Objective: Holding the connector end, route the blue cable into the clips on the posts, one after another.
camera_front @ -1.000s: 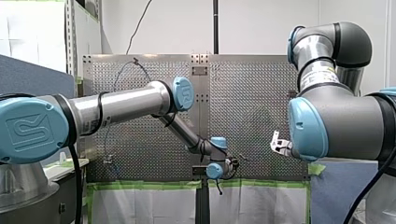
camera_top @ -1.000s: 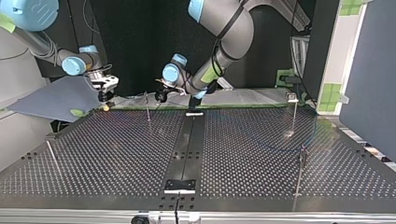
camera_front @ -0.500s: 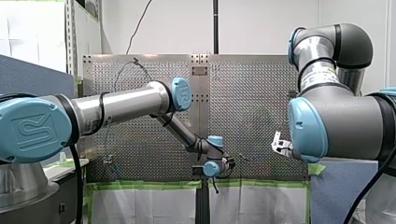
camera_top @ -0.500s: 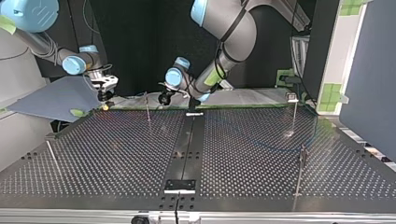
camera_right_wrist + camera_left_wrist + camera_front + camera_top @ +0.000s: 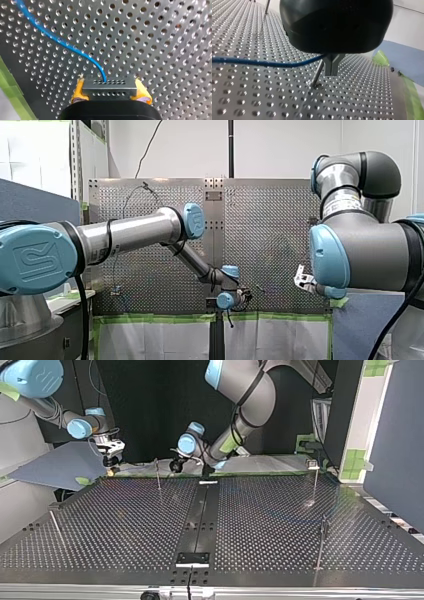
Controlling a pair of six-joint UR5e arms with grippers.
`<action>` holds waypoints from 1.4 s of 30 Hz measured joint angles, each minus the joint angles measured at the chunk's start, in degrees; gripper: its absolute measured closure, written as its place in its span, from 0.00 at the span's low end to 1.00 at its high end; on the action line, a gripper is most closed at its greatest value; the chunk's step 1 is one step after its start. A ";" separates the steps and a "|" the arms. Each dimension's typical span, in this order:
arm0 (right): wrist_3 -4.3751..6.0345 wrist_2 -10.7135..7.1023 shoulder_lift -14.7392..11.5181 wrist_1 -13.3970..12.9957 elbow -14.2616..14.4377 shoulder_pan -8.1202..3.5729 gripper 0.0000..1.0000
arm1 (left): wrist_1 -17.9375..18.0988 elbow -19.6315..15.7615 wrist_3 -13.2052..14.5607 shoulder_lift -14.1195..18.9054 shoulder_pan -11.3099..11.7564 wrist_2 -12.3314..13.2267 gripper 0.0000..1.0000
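Across the top view from its left: a bare post [image 5: 55, 527] stands at the near left of the perforated table [image 5: 125, 525], well apart from everything else. Beyond it, by the table's far left corner, my right gripper [image 5: 111, 458] hangs with its yellow pads [image 5: 141, 92] pressed onto the connector [image 5: 109, 87]. The blue cable [image 5: 65, 45] leaves the connector's face and curves away ahead of that gripper, low over the holes. Next comes the far post [image 5: 158, 474], and just to its right my left gripper [image 5: 176, 464], clearly the nearer of the two to that post. In the left wrist view the cable lies crosswise, its long axis running sideways to pass under the black gripper body, right beside a thin rod [image 5: 318, 73] that I take to be this same far post. As I judge it, the coming move turns on the cable lying beside the post rather than in its clip. My left gripper is closed, but whether on the cable I cannot tell — its own body hides the spot. Further right stand a far right post [image 5: 316, 480] and a near right post [image 5: 322, 542]. In the top view the cable's run across the table is too faint to trace, and no clip shows clearly.
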 joint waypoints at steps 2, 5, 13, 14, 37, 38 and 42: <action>-0.01 0.39 0.77 0.24 -0.48 -0.21 1.00 | -0.04 0.00 0.00 0.00 0.37 0.23 1.00; -0.61 0.77 1.35 0.79 -1.33 -0.22 1.00 | -0.07 0.00 -0.05 0.00 0.86 0.49 1.00; -1.52 1.00 1.59 1.61 -2.73 -0.02 1.00 | -0.04 0.20 -1.04 0.01 1.92 1.19 1.00; -1.53 1.01 1.59 1.70 -2.89 -0.01 1.00 | -0.03 0.31 -1.11 0.01 1.99 1.36 1.00; -0.93 0.32 3.68 3.32 -6.87 0.00 1.00 | 1.65 1.14 -3.96 0.03 2.04 1.20 1.00; -0.90 0.32 3.75 3.40 -7.01 -0.02 1.00 | 1.37 1.14 -3.83 0.05 1.98 1.19 0.96; -0.76 0.26 3.89 3.55 -7.37 0.04 1.00 | 0.30 1.14 -3.05 0.14 1.74 1.17 0.88</action>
